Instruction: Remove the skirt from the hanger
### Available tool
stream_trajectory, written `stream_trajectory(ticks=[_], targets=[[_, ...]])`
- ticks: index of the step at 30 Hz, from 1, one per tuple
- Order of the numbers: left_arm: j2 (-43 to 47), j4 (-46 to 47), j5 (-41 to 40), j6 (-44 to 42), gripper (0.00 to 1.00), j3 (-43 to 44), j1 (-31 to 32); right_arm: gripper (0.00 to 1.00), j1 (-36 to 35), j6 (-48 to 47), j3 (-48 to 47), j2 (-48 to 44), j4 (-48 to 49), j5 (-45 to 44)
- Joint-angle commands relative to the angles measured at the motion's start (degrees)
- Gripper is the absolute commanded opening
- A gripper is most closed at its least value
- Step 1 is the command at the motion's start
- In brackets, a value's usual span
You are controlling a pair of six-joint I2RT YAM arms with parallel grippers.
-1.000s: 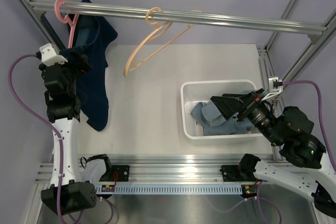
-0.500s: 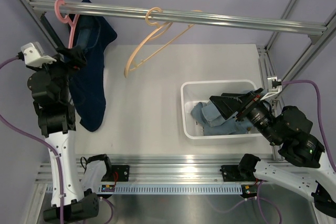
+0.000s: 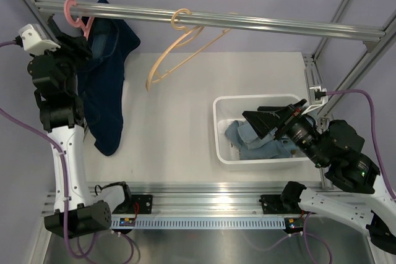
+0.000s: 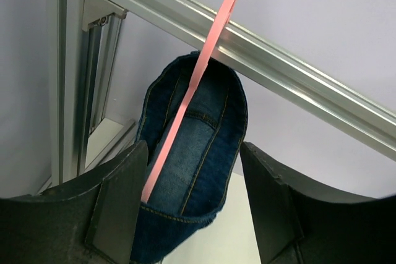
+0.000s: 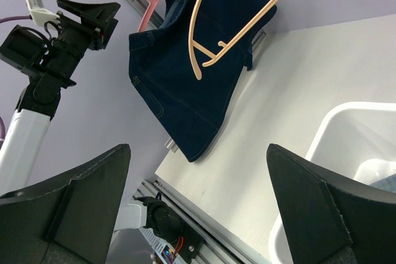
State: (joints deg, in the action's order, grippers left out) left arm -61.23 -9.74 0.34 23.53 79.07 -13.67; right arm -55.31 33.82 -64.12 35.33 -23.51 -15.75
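A dark blue denim skirt (image 3: 108, 91) hangs from a pink hanger (image 3: 79, 21) hooked on the metal rail (image 3: 247, 23) at the far left. My left gripper (image 3: 83, 46) is raised to the skirt's top. In the left wrist view its jaws (image 4: 195, 214) stand apart, with the skirt's waistband (image 4: 192, 140) and the pink hanger's arm (image 4: 192, 97) between them. A gap shows on the right finger's side. My right gripper (image 3: 266, 122) hovers open over the bin with nothing in it, and its wrist view takes in the skirt (image 5: 198, 85).
An empty peach hanger (image 3: 179, 47) hangs tilted on the rail to the right of the skirt. A white bin (image 3: 218, 128) at the right holds light blue denim clothes (image 3: 260, 143). Frame posts stand at the left and right edges.
My left arm has risen at the far left, up to the hanger's top, and its jaws have narrowed around the waistband. The right arm has barely shifted.
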Motion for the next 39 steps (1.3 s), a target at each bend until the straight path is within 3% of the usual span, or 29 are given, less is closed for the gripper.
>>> stream_trajectory(ticks=[1, 26, 34, 39], targets=[[-1.43, 4.19, 1.14, -1.56, 0.64, 3.38, -1.09, 0.99, -0.41, -2.01, -2.33, 0.79, 2.68, 0.81], [-9.60, 9.47, 5.55, 0.29, 0.60, 7.33, -3.03, 0.99, -0.33, -2.27, -2.68, 3.07, 4.17, 1.77], [-11.27, 10.09, 5.99, 0.38, 0.51, 9.51, -3.03, 0.99, -0.33, -2.36, -3.12, 4.66, 5.49, 2.47], [-13.91, 6.22, 5.02, -0.15, 0.55, 13.83, -3.03, 0.99, -0.41, -2.45, -3.73, 5.71, 5.75, 3.00]])
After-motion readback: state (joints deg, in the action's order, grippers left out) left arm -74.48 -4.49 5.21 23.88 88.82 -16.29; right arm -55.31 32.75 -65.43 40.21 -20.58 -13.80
